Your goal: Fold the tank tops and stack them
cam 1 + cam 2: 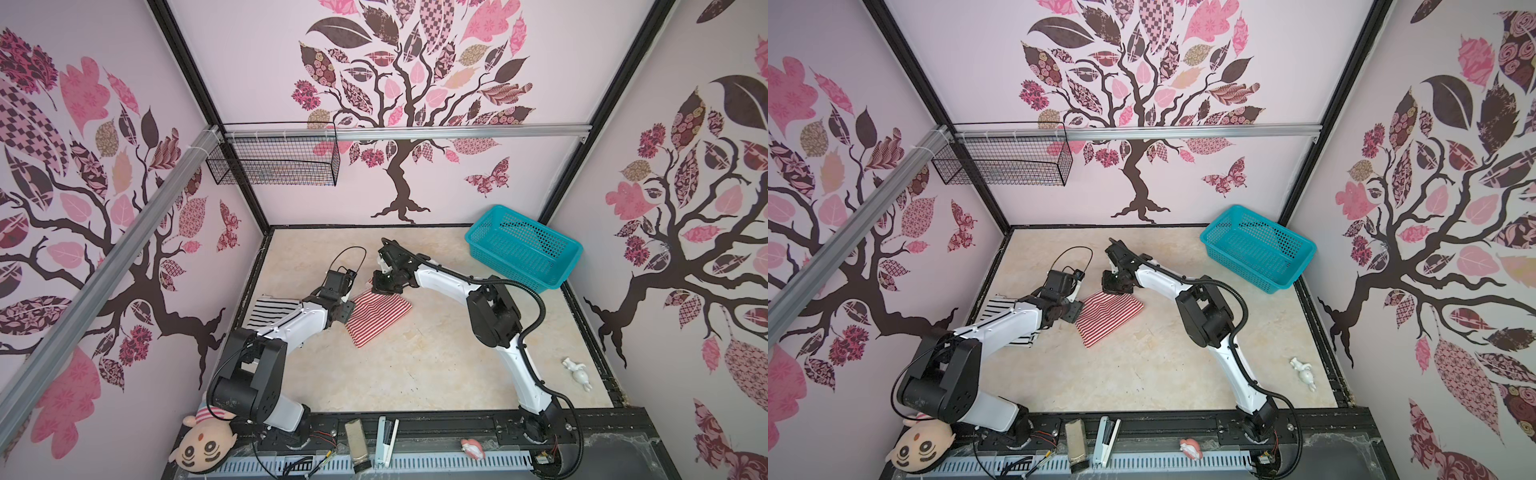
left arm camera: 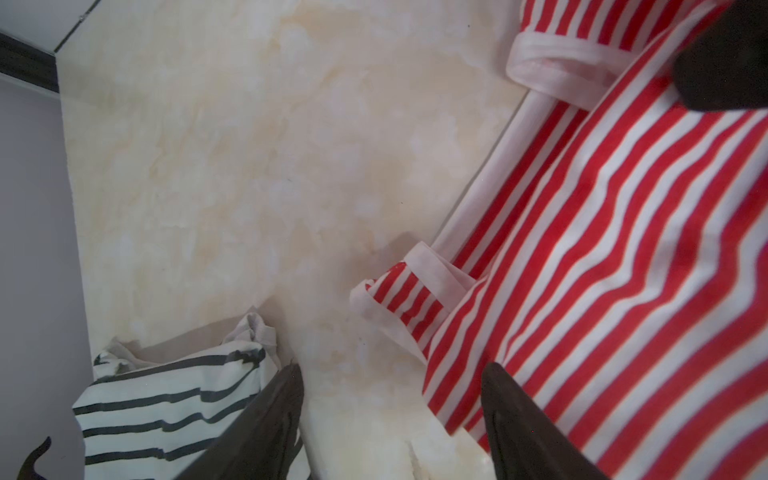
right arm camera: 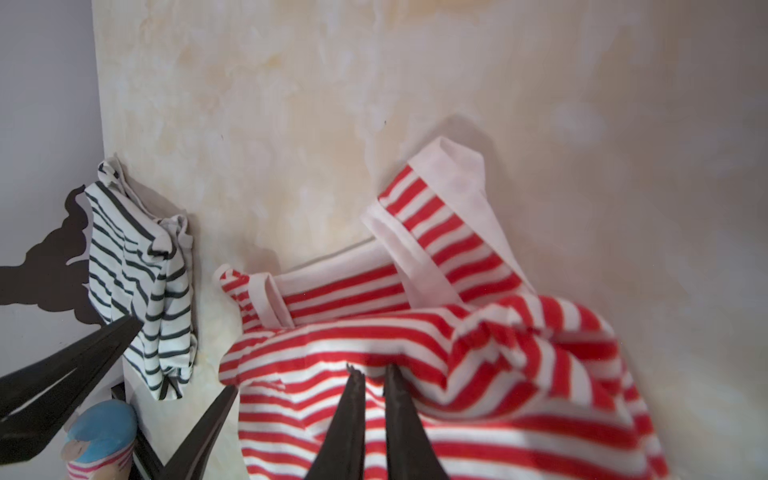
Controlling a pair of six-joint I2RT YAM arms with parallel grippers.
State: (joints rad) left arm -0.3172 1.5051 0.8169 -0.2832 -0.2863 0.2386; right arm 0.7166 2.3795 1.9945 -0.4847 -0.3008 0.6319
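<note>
Nearest the left wrist lens, the left gripper (image 2: 392, 372) spreads empty jaws over bare table (image 2: 249, 166) between the black-and-white tank top (image 2: 166, 415) and the red-and-white tank top (image 2: 602, 270). By the right wrist view, the right gripper (image 3: 372, 376) is clenched on a raised fold of the red one. In both top views it lies just right of the black one at the table's left edge, so stacking looks a leftward carry.

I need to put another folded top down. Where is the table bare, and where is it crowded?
Widest bare patch: the table between the red-and-white tank top, the right arm and the front rail. Another strip lies along the back wall, left of the teal basket. Crowded: the left half, where the black-and-white tank top, left tool and right tool cluster.
</note>
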